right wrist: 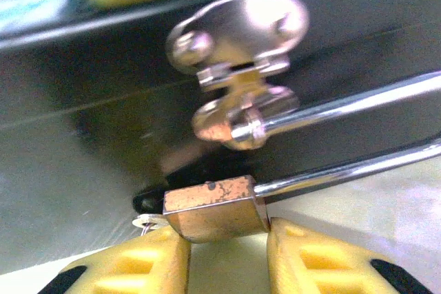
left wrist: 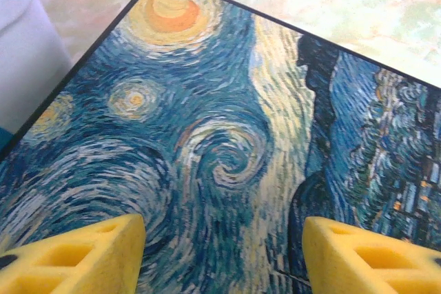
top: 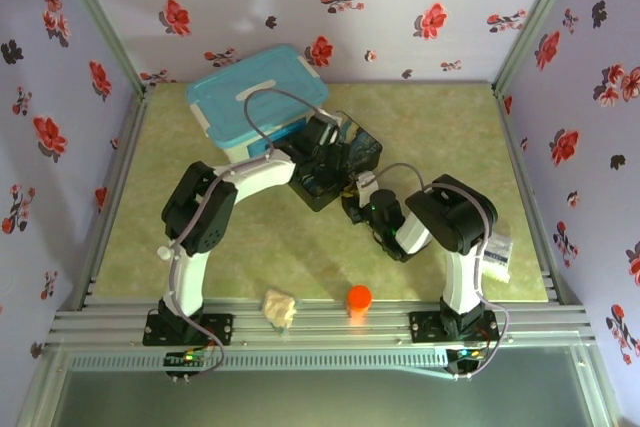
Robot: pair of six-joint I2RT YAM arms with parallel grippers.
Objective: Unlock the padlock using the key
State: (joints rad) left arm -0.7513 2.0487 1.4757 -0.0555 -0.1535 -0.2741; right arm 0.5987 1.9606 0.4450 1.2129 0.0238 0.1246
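Padlock [right wrist: 213,204] looks tiny, stiff, slick: pinch body's flat sides; R gripper [right wrist: 227,256] jaws narrowly apart just under it, grip unclear; L gripper [left wrist: 224,253] jaws apart beyond it.

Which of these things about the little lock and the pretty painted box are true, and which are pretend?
1. The padlock hangs on the painted box's latch. True.
2. The orange cylinder sits on the box. False: it stands at the table's near edge.
3. The left gripper is shut tight. False: its fingers stand open above the box.
4. The right gripper's fingertips are at the padlock's brass body. True.
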